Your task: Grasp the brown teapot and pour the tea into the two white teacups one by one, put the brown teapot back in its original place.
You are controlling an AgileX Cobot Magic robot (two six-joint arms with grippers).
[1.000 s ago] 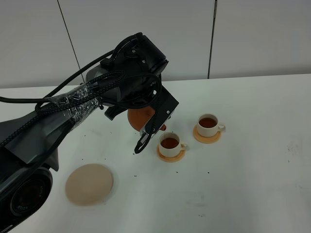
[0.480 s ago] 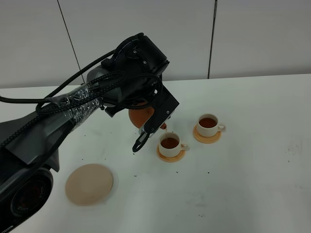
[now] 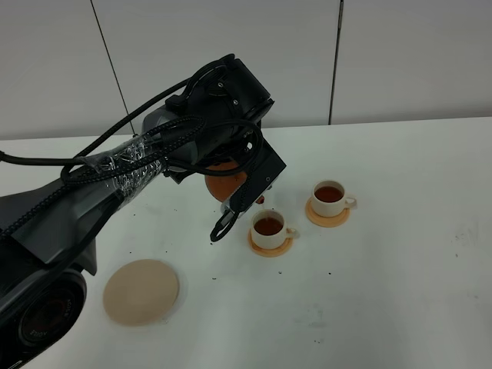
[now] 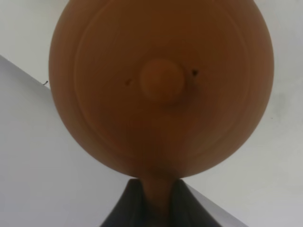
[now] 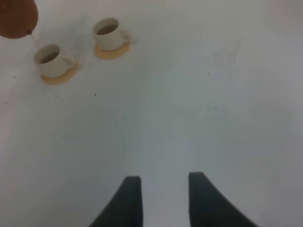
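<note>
The brown teapot [image 3: 223, 183] hangs tilted in my left gripper [image 3: 244, 189], its spout just above the nearer white teacup [image 3: 268, 228]. In the left wrist view the teapot [image 4: 161, 85] fills the picture, and my left gripper [image 4: 158, 210] is shut on its loop handle. Both teacups hold dark tea. The farther cup [image 3: 330, 194] stands to the right on its orange coaster. The beige disc coaster [image 3: 141, 290] lies bare at the front left. In the right wrist view my right gripper [image 5: 163, 198] is open and empty above bare table, and both cups [image 5: 49, 59] [image 5: 108, 30] and the teapot's edge [image 5: 16, 16] show far off.
The white table [image 3: 400, 292] ends at a grey panelled wall behind. A black cable loop [image 3: 223, 227] hangs from the left arm beside the nearer cup. Small dark specks dot the table around the cups.
The left arm has shifted slightly up and right with the teapot. The thin stream of tea seen half a second ago in the high view no longer shows there.
</note>
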